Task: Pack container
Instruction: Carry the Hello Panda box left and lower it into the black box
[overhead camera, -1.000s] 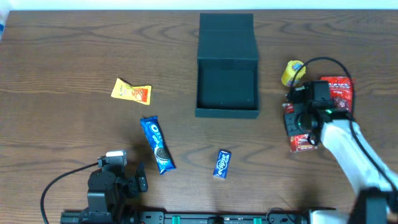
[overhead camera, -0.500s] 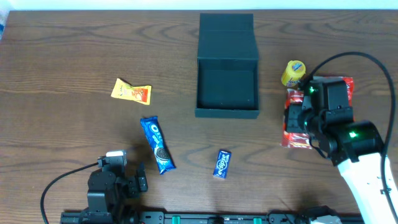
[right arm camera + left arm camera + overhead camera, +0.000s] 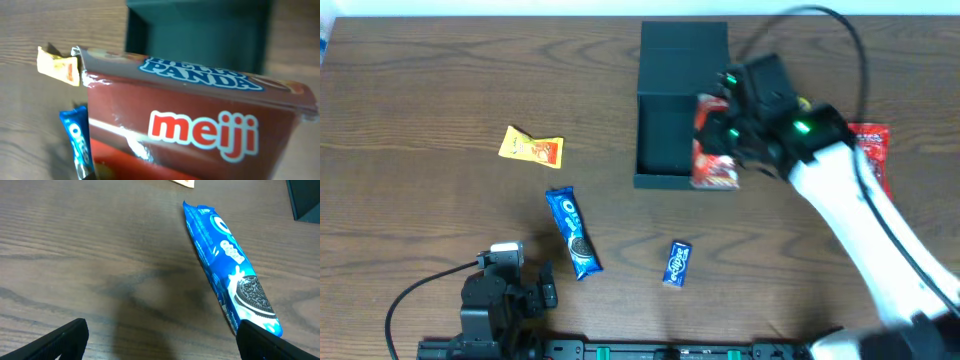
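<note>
From overhead we look straight down on the table (image 3: 420, 80) from well above. Our left wrist camera sits low and close, facing the Oreo packet (image 3: 230, 275), which overhead also shows. Our right wrist camera peers past a very near red Meiji packet (image 3: 200, 130) toward the container (image 3: 200, 35), sharing both with overhead.

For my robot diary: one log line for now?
right jaws shut on Meiji pack | pack over container rim | left jaws open

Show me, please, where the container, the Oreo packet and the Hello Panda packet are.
container (image 3: 670, 181), overhead view, front wall.
Oreo packet (image 3: 227, 267), left wrist view, middle of wrapper.
Hello Panda packet (image 3: 200, 130), right wrist view, red front face.
</note>
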Robot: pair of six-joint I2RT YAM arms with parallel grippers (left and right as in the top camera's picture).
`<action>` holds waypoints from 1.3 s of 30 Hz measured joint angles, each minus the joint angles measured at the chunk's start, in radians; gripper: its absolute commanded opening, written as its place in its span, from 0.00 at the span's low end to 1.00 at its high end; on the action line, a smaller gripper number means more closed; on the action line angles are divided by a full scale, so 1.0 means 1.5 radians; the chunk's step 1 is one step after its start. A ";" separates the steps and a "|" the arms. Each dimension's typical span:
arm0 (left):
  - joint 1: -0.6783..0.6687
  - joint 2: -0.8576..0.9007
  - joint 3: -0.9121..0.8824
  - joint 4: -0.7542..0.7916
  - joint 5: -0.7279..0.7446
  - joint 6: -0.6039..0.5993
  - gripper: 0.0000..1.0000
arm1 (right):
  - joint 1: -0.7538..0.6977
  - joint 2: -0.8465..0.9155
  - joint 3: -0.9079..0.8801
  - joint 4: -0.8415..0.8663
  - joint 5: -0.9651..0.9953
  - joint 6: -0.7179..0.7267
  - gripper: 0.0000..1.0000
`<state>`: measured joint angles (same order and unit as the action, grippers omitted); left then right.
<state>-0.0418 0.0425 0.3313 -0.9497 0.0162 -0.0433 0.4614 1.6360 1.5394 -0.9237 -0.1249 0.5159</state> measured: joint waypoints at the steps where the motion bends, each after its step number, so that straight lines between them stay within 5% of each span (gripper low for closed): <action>1: 0.000 0.000 0.000 0.000 0.000 0.000 0.95 | 0.006 0.031 0.026 -0.001 -0.002 0.001 0.24; 13: 0.000 0.000 0.000 0.000 0.000 0.000 0.95 | 0.027 0.279 0.185 0.043 -0.009 0.003 0.25; 39: 0.000 0.000 0.000 0.000 0.000 0.000 0.95 | 0.040 0.385 0.186 0.086 -0.009 0.005 0.30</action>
<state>-0.0418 0.0425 0.3313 -0.9493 0.0162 -0.0437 0.5220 2.2127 1.8187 -0.7952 -0.1383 0.5232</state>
